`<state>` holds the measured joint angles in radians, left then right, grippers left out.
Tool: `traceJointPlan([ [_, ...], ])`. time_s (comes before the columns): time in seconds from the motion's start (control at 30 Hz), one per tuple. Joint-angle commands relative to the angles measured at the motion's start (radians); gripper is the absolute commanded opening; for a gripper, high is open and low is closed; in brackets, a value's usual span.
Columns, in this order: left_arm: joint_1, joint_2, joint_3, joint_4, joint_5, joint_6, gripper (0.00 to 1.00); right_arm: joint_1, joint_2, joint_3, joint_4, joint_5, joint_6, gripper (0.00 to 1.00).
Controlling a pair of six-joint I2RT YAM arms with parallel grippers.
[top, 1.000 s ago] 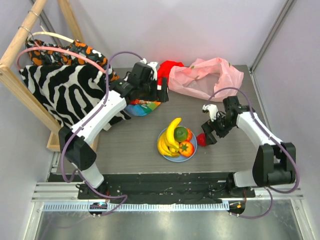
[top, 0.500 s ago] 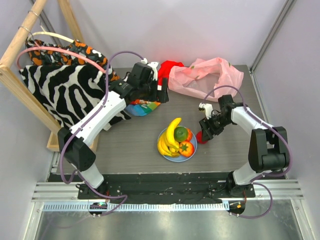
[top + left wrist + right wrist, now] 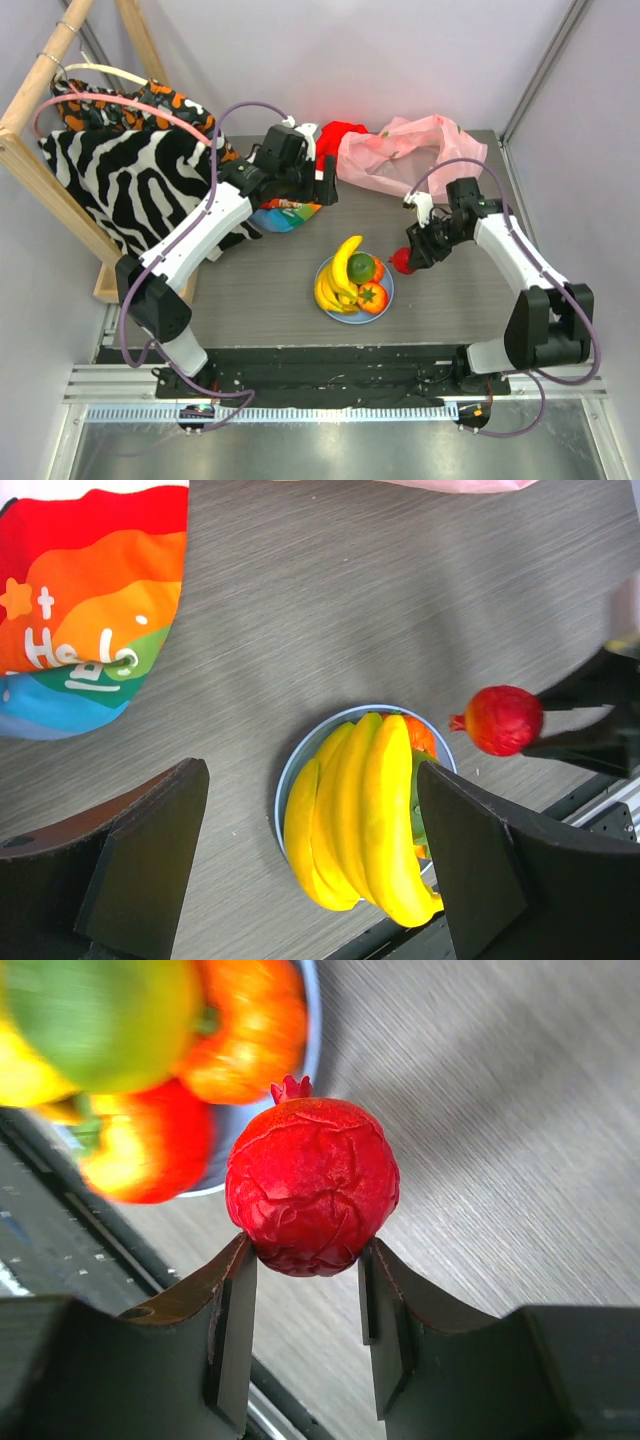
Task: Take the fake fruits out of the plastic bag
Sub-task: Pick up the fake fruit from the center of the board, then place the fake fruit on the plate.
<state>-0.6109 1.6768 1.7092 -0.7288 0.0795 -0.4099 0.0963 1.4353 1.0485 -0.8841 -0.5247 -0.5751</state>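
Note:
My right gripper (image 3: 409,257) (image 3: 307,1248) is shut on a red round fake fruit (image 3: 402,262) (image 3: 312,1188) and holds it just off the table, right of the light-blue plate (image 3: 389,289). On the plate lie a yellow banana bunch (image 3: 340,275) (image 3: 370,820), a green fruit (image 3: 361,267) and two orange-red fruits (image 3: 372,296). The pink plastic bag (image 3: 410,155) lies crumpled at the back right. My left gripper (image 3: 325,185) (image 3: 312,775) hangs open and holds nothing, high above the table behind the plate; from there the red fruit (image 3: 505,720) shows at the right.
A rainbow-striped cloth (image 3: 285,215) (image 3: 80,610) lies left of the plate, under my left arm. A red cloth (image 3: 335,135) sits beside the bag. A zebra-print cloth (image 3: 120,180) hangs on a wooden rack (image 3: 40,80) at the left.
My right gripper has shut on the red fruit that lay on the table and raised it slightly beside the plate. The left arm has stayed where it was.

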Motion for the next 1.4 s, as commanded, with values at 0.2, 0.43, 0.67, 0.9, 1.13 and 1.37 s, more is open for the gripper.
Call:
traceJointPlan([
  [0.2,-0.001,-0.011,0.027,0.051,0.006,0.010,0.89,0.026,-0.056,0.027,-0.075,-0.147,0.024,0.25],
  [0.43,-0.001,-0.022,0.017,0.054,-0.007,0.019,0.89,0.039,-0.006,0.004,-0.095,-0.192,0.024,0.26],
  [0.67,0.000,-0.020,0.009,0.057,-0.003,0.020,0.89,0.046,0.031,0.004,-0.096,-0.216,0.043,0.31],
  [0.9,-0.001,-0.009,0.021,0.057,-0.001,0.020,0.89,0.052,0.085,0.013,-0.082,-0.201,0.061,0.47],
  [1.13,0.000,-0.005,0.026,0.057,0.003,0.023,0.89,0.054,0.169,0.048,-0.151,-0.204,0.024,0.57],
  [1.37,0.000,0.000,0.026,0.060,0.009,0.023,0.89,0.056,0.157,0.048,-0.185,-0.225,-0.012,0.67],
])
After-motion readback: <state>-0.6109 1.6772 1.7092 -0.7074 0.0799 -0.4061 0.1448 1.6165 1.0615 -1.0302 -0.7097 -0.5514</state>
